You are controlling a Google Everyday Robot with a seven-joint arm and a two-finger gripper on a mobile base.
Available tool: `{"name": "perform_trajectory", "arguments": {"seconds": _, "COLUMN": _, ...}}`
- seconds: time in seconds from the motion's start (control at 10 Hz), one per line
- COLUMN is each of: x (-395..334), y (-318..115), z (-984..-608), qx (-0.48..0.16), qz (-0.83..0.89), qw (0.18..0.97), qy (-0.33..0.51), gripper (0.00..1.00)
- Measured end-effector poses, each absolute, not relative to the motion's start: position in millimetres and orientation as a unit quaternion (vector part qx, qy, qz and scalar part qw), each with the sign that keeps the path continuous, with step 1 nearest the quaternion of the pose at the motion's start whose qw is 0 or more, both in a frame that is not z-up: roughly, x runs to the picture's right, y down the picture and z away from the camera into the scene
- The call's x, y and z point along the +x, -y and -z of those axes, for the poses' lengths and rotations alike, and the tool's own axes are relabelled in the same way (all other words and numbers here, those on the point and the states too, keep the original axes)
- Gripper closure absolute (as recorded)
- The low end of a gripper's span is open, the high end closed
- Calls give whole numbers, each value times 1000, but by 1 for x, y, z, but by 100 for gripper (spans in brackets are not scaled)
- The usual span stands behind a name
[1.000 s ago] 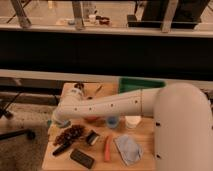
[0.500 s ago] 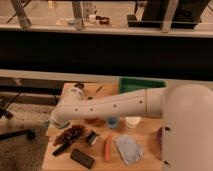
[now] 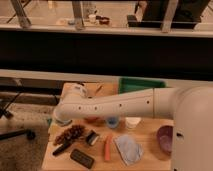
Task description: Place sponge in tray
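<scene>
Jaws (image 3: 56, 121) shut, table's left edge.

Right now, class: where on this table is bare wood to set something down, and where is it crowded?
Bare wood shows between the grey-blue cloth and the purple bowl. The front left is crowded: black block, carrot. The tool is hidden behind the arm near the table's left edge.
</scene>
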State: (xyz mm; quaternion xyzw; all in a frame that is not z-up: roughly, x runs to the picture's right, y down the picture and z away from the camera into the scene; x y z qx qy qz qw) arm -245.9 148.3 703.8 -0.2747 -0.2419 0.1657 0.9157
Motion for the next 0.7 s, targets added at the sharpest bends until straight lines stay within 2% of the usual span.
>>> {"name": "perform_trajectory", "arguments": {"seconds": 0.7, "x": -211, "y": -113, "z": -723, "qx": -251, "qz": -183, "qw": 922, "qy": 230, "gripper": 100}}
